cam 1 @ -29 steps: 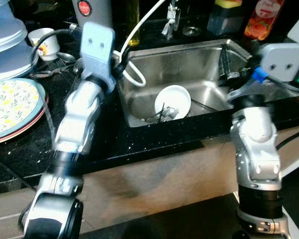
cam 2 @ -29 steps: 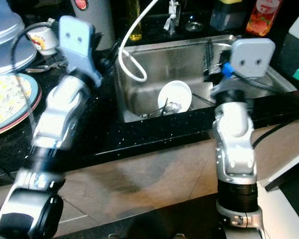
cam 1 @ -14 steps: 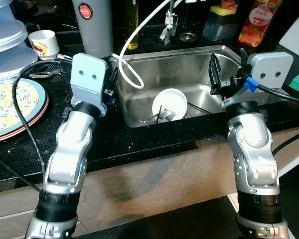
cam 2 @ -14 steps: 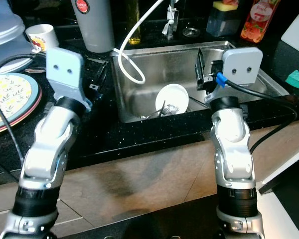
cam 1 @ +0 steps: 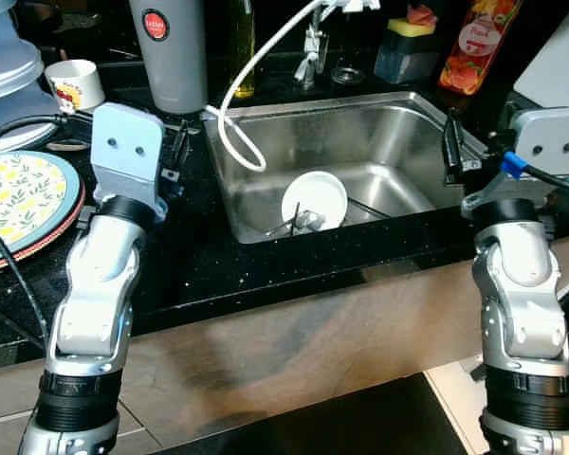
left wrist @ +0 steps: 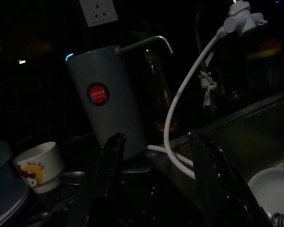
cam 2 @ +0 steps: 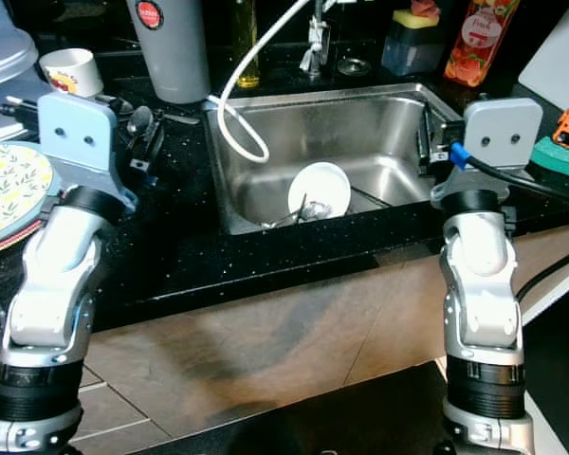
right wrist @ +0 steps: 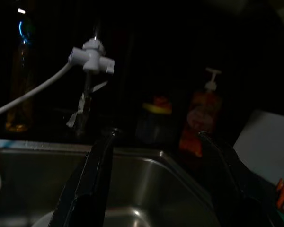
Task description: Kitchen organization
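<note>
A white bowl (cam 1: pixel 315 197) with cutlery (cam 1: pixel 299 224) in it lies tilted on the floor of the steel sink (cam 1: pixel 379 114). My left gripper (cam 1: pixel 175 156) hovers over the black counter just left of the sink, open and holding nothing; the left wrist view looks past its fingers (left wrist: pixel 111 156) at a grey water dispenser (left wrist: pixel 111 104) and a white cartoon cup (left wrist: pixel 38 165). My right gripper (cam 1: pixel 452 156) stands at the sink's right rim, open and holding nothing; in the right wrist view its fingers (right wrist: pixel 97 165) frame the far sink wall.
A white hose (cam 1: pixel 242 104) loops from the tap into the sink. Patterned plates (cam 1: pixel 19 194) and stacked pale containers (cam 1: pixel 9 66) sit at far left. Spoons (cam 2: pixel 137 118) lie by the dispenser. An orange bottle (cam 1: pixel 474 43) and a sponge holder (cam 1: pixel 408 52) stand behind the sink.
The camera has shifted and steadied. My left arm has shifted a little over the counter beside the sink. My right gripper has drawn back from over the sink to its right rim.
</note>
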Robot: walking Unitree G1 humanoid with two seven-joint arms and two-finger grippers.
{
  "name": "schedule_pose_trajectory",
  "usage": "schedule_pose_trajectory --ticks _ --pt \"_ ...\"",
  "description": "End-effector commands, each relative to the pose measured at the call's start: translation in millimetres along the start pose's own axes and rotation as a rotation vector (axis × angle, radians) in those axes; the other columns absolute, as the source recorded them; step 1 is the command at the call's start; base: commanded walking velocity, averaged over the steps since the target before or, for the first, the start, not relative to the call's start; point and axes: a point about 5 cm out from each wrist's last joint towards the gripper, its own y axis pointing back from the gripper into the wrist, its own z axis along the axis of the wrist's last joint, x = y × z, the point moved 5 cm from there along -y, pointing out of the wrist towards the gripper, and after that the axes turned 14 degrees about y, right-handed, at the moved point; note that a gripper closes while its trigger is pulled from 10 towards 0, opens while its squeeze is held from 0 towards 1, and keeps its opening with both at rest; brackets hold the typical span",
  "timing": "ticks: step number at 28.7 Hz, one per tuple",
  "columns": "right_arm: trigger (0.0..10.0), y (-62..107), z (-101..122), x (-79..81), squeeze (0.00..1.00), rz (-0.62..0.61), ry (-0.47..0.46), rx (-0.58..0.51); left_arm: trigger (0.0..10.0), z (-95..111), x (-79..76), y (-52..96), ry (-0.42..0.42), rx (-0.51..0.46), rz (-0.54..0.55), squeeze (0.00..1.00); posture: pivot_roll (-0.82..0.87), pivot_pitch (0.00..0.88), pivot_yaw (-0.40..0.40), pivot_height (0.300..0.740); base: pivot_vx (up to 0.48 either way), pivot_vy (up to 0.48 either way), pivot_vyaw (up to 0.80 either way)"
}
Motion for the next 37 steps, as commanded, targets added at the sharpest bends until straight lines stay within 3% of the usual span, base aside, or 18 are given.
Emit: schedule_pose_trajectory --ticks 1,8,23,37 --pt "10.0 0.9 -5.4 9.9 0.0 0.043 -0.017 0.027 10.0 -5.5 -4.3 -2.2 0.004 0.007 -0.003 0.0 0.05 0.056 -0.027 0.74 0.0 0.0 0.0" --pt "10.0 1.7 -8.7 18.0 0.0 0.064 -0.048 0.047 10.0 -12.1 -10.0 -5.4 0.039 0.006 0.025 0.0 0.04 0.049 -0.038 0.74 0.0 0.0 0.0" --pt "10.0 -3.3 -20.2 -1.1 0.0 -0.036 -0.095 0.104 10.0 -7.8 -17.2 -14.8 0.075 -0.027 0.023 0.0 0.03 0.017 -0.037 0.74 0.0 0.0 0.0" --pt "10.0 -4.3 -23.1 -2.5 0.0 -0.051 -0.133 0.125 10.0 -11.0 -19.2 -14.7 0.075 -0.027 0.023 0.0 0.03 0.015 -0.042 0.74 0.0 0.0 0.0"
